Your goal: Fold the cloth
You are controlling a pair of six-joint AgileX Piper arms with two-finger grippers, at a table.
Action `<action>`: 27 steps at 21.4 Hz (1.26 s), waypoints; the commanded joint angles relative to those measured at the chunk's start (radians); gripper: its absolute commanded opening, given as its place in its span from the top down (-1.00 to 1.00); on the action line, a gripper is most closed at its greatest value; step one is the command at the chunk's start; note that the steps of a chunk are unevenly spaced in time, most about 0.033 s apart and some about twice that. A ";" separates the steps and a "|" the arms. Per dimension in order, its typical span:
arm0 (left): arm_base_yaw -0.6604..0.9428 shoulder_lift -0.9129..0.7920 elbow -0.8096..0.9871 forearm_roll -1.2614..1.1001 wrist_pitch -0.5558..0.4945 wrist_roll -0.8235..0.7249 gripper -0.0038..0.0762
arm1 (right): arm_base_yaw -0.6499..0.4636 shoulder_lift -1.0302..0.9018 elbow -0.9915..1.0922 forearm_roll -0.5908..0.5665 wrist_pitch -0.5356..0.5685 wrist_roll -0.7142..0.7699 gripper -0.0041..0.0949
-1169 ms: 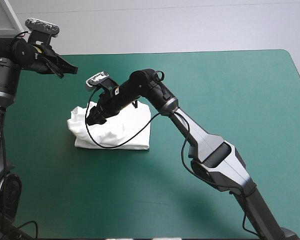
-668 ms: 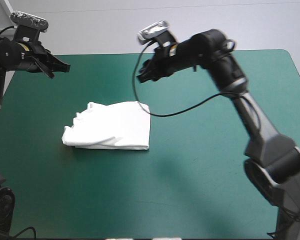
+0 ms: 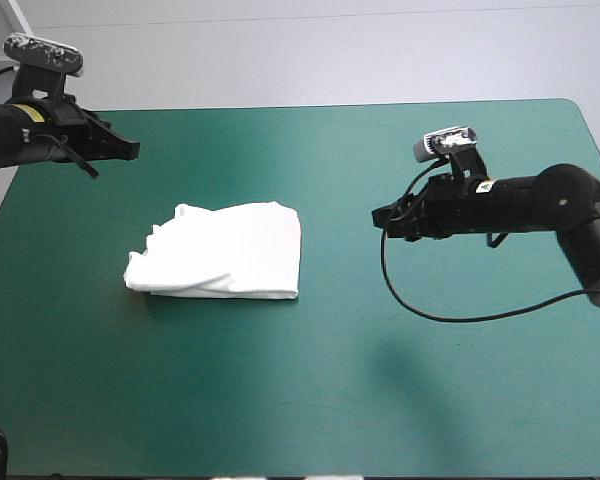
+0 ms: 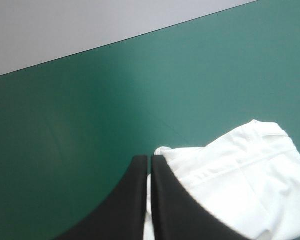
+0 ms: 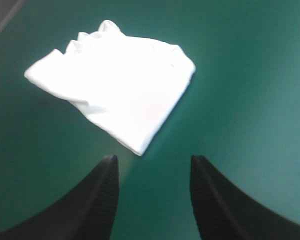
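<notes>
The white T-shirt [image 3: 225,252] lies as a folded bundle on the teal-green cover, left of the table's middle. It shows beyond my left fingers as white T-shirt [image 4: 240,175] and ahead of my right fingers as T-shirt [image 5: 117,87]. My left gripper [image 3: 130,148] hovers near the table's far left corner, shut and holding nothing; in its own view the left gripper [image 4: 151,159] forms one arch. My right gripper [image 3: 382,220] hangs over the table to the right of the bundle, well apart from it. The right gripper [image 5: 152,162] is open and empty.
The teal-green cover [image 3: 310,400] stretches bare in front of and to the right of the bundle. The table's far edge [image 4: 120,37] runs close behind my left gripper.
My right gripper left the T-shirt, rose over the far side, then swung right and down to where it hangs now. The left gripper drew back slightly left. The bundle lies flatter than earlier.
</notes>
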 commanded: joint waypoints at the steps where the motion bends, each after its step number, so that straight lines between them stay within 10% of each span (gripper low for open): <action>1: -0.002 -0.068 0.075 0.006 -0.113 -0.018 0.86 | 0.048 0.029 0.101 0.252 -0.214 -0.162 -0.23; 18: -0.002 -0.100 0.132 0.000 -0.150 -0.032 0.86 | 0.242 0.553 -0.088 0.407 -0.211 -0.220 -0.34; 27: -0.002 -0.100 0.132 0.000 -0.152 -0.035 0.86 | 0.271 0.635 -0.122 0.359 -0.223 -0.197 0.15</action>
